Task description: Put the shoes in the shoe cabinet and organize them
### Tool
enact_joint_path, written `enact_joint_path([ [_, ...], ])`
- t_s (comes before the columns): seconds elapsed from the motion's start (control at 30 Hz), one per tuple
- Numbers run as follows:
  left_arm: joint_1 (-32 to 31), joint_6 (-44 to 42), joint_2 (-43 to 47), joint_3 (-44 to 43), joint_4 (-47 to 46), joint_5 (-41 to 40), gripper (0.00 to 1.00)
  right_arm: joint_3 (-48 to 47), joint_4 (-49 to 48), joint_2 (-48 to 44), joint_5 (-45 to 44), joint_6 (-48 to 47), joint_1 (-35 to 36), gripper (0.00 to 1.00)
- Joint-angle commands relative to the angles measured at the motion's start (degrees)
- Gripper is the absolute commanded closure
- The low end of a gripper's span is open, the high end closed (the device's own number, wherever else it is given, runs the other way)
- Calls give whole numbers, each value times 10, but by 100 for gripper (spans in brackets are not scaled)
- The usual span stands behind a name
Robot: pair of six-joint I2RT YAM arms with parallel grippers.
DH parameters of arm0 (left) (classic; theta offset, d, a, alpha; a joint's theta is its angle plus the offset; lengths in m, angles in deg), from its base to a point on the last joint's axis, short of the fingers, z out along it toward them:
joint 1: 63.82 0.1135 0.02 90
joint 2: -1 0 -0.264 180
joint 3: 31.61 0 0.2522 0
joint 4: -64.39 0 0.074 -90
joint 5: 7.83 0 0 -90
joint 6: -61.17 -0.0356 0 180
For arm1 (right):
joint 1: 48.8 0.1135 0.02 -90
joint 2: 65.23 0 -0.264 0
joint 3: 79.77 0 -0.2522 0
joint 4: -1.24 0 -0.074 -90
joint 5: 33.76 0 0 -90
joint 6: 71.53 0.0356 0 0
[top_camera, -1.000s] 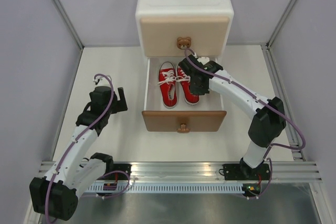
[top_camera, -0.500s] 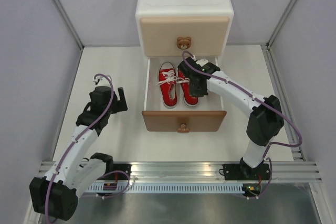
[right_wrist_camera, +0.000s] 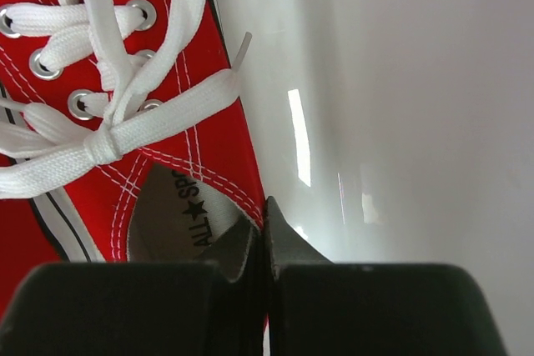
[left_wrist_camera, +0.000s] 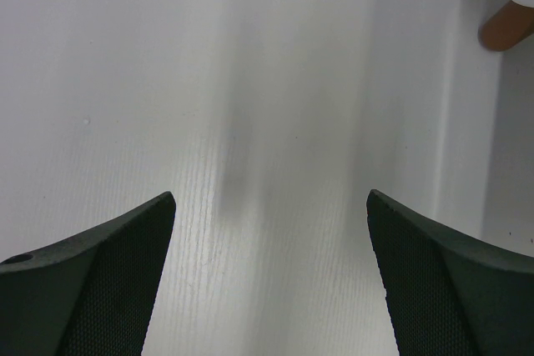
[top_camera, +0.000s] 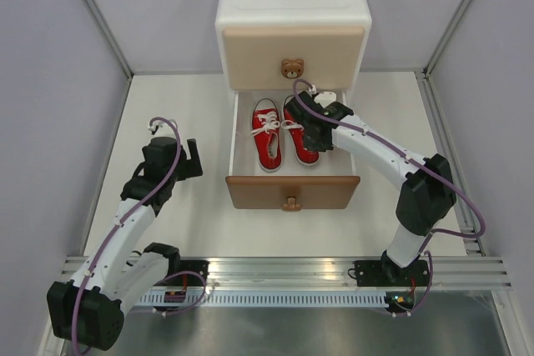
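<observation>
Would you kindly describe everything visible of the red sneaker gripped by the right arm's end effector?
The red sneaker looks like canvas with white stitching, white laces tied through metal eyelets, a white sole edge and a pale insole with printed lettering. It sits upright in the open lower drawer, beside its mate. The right end effector is shut on its collar wall, one finger inside the opening, one outside.
</observation>
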State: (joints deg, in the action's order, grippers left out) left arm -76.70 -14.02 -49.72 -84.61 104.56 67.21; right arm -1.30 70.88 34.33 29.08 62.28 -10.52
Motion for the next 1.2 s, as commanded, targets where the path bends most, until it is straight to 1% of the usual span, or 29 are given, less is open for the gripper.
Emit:
enact_joint_path([
  [0.0, -2, -19, -2, -4, -21, -5, 2, -8, -68, -30, -50, 31, -14, 100],
  [0.1, -2, -18, -4, -6, -21, -2, 2, 1, -74, -35, -55, 26, -14, 100],
  [0.43, -2, -19, -3, -4, -22, -4, 2, 10, -46, -19, -37, 25, -13, 100],
  [0.6, -2, -20, -3, -5, -21, -4, 2, 19, -54, -24, -30, 22, -14, 99],
  [0.73, -2, -19, -2, -5, -21, -4, 2, 21, -56, -16, 1, 25, -14, 90],
  [0.83, -2, -19, -3, -5, -21, -3, 2, 24, -60, -19, 1, 25, -13, 82],
  [0.9, -2, -19, -3, -5, -22, -3, 2, 25, -63, -23, 1, 26, -13, 78],
  [0.93, -1, -18, -3, -5, -21, -3, 2, 24, -65, -24, 0, 26, -13, 75],
  [1.03, -2, -19, -3, -5, -21, -3, 2, 25, -77, -26, 6, 27, -14, 69],
  [1.1, -2, -19, -3, -5, -21, -3, 2, 22, -80, -24, 20, 28, -14, 68],
  [1.13, -2, -19, -3, -5, -21, -4, 2, 19, -80, -22, 26, 28, -13, 65],
  [1.17, -2, -19, -3, -5, -21, -5, 2, 17, -80, -22, 32, 28, -14, 65],
])
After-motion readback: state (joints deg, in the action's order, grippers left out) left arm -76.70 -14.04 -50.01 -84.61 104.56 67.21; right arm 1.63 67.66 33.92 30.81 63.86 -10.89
